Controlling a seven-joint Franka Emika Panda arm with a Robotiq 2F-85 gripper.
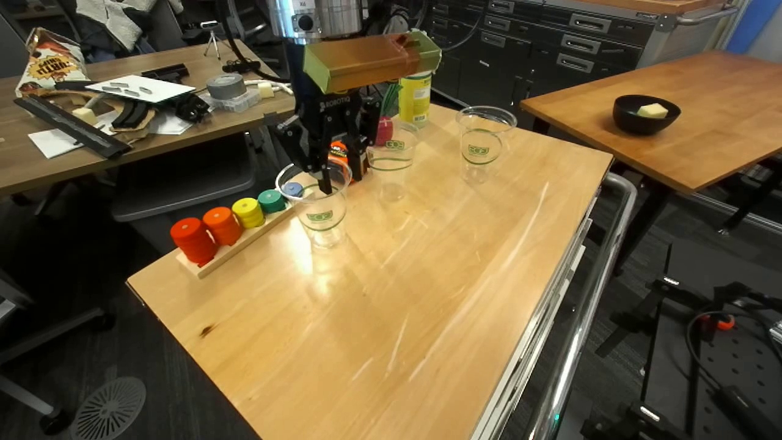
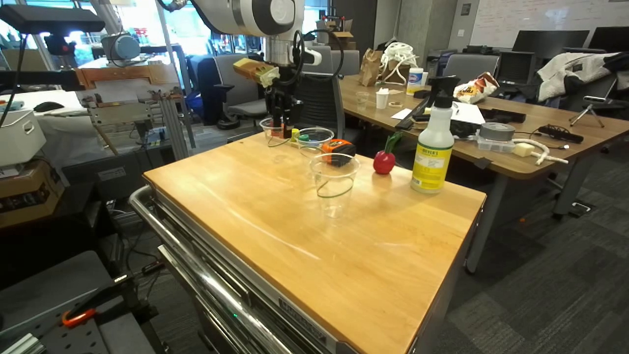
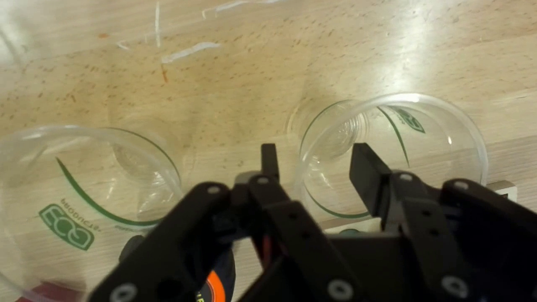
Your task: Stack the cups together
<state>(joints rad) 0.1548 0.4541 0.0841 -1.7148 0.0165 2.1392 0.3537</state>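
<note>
Gripper (image 3: pixel 314 161), half spread, empty, looks astride the rim of a cup (image 3: pixel 402 147); a crooked pinch could tip it.

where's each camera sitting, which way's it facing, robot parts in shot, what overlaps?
Wrist view: wrist-mounted, looking down at two cups; end effector shows at the bottom.
In an exterior view: raised, looking down across the worktop toward black drawers, steel rail at right; arm and end effector show.
In an exterior view: raised, looking down across the worktop toward chairs, spray bottle at right, steel rail at left; arm and end effector.
In both exterior views: all three cups, worktop, arm, end effector.
</note>
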